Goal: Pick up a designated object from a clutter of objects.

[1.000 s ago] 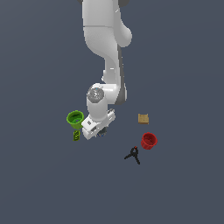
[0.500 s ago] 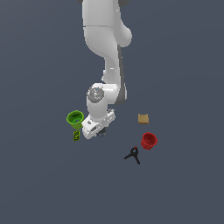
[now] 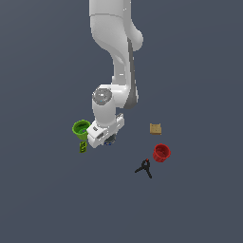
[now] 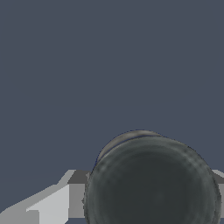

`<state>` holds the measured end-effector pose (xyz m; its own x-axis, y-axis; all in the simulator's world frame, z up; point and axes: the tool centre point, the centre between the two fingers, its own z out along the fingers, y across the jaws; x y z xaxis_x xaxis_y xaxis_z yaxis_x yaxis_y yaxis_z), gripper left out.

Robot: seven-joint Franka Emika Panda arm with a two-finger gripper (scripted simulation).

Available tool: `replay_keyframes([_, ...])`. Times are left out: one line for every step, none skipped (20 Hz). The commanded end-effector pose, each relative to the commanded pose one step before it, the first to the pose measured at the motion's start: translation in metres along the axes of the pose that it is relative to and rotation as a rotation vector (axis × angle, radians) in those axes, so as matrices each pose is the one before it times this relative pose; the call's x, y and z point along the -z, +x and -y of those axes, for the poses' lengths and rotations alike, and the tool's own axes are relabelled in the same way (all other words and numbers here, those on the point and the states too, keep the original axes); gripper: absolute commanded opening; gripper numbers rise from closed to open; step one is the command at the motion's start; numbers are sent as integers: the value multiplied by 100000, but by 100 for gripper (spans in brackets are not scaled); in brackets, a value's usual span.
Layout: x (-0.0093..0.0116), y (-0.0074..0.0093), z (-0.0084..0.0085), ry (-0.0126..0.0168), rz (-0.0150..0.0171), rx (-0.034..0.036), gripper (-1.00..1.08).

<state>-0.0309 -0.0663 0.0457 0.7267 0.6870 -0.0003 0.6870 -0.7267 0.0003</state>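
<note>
The designated object, a short round can with a dark grey top (image 4: 153,175), fills the near part of the wrist view. It sits between my gripper's (image 4: 151,197) two fingers (image 4: 52,205), which press against its sides. In the exterior view the gripper (image 3: 107,140) is lowered to the floor. Only a sliver of the can (image 3: 111,141) shows under the white hand. The rest of the clutter of objects lies around it.
A green cup (image 3: 81,128) stands close to the hand on the exterior view's left, with a tiny green piece (image 3: 83,147) just below it. On the exterior view's right are a tan block (image 3: 155,128), a red cup (image 3: 161,153) and a black clamp (image 3: 144,167).
</note>
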Motion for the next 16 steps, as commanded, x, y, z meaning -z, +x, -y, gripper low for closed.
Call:
replay_keyframes([1535,-107,-45,-129,-96,-2,-100])
replay_keyframes([703,-63,-4,0,0,0,-100])
replay_keyframes([753,-67,-4,0,0,0,-100])
replay_keyframes([801,-70,-5,0,0,0,-100])
replay_keyframes([847,-74,-5,0,0,0,-100])
replay_keyframes([892,-77,-6,0,0,0,-100])
replay_keyframes([912,-57,6,42,19,52,-100])
replay_keyframes([976,-82,-7,0,0,0,-100])
replay_keyframes([1017,-84,-8,0,0,0,-100])
replay_keyframes([1057,-86,-9,0,0,0,-100])
replay_keyframes([1079,-87,-10,0,0,0,-100])
replay_keyframes([1066,-85,-11,0,0,0,-100])
replay_keyframes([1054,-83,-12,0,0,0,-100])
replay_keyframes([1028,-73,-12,57,-24,31,-100])
replay_keyframes([1034,-80,-13,0,0,0,-100])
replay_keyframes([1027,-78,-14,0,0,0,-100])
